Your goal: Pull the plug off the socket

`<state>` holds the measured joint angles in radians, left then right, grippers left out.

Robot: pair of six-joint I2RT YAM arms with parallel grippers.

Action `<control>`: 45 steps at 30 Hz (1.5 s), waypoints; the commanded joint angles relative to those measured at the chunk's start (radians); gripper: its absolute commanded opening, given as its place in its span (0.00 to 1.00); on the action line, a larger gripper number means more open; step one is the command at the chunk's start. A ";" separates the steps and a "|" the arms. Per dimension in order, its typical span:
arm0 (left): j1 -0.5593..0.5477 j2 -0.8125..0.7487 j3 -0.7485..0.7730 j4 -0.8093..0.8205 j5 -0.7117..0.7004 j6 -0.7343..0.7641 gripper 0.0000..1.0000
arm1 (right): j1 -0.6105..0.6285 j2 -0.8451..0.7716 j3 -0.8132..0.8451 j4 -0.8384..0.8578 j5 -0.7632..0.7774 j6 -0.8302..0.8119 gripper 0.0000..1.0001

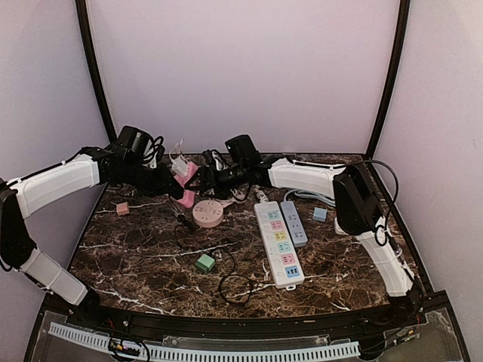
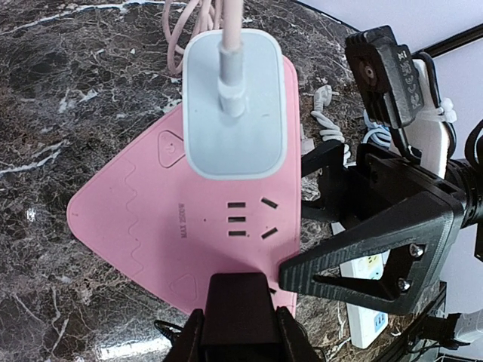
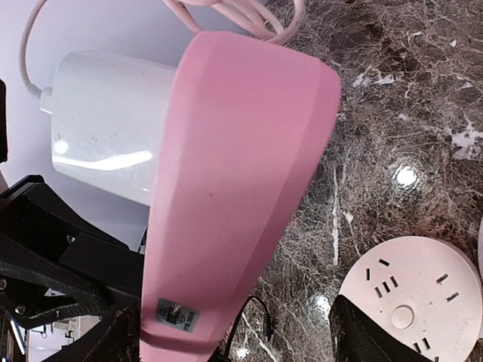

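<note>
The left tool [image 2: 237, 302] is clamped on one corner of the pink triangular socket block [image 2: 166, 226], one finger pressed on its face, holding it tilted above the marble table [image 2: 68, 90]. The right tool [image 3: 234, 330] has its jaws apart, one on either side of the block; whether they touch it I cannot tell. The white plug [image 2: 234, 105] is seated in the block's face.

Two power strips [image 1: 278, 243], one pink socket [image 2: 166, 234], one round socket [image 1: 207, 214] (pink), three cubes [image 1: 204, 262], one plug [image 2: 234, 105].
</note>
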<state>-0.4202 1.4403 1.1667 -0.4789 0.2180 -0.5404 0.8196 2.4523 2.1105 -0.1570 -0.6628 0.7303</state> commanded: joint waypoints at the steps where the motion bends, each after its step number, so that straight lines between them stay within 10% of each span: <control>1: -0.016 -0.045 -0.018 0.083 0.039 -0.003 0.03 | 0.013 0.033 0.039 0.037 -0.021 0.030 0.81; 26: -0.078 -0.059 -0.063 0.126 0.016 -0.085 0.00 | 0.019 0.036 0.007 0.145 -0.004 0.149 0.01; 45: -0.131 -0.167 -0.067 0.076 -0.062 -0.072 0.00 | 0.019 -0.025 -0.070 0.101 0.122 0.116 0.00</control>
<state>-0.5213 1.3113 1.0603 -0.4084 0.1486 -0.6277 0.8425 2.4527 2.0651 -0.0578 -0.6079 0.8829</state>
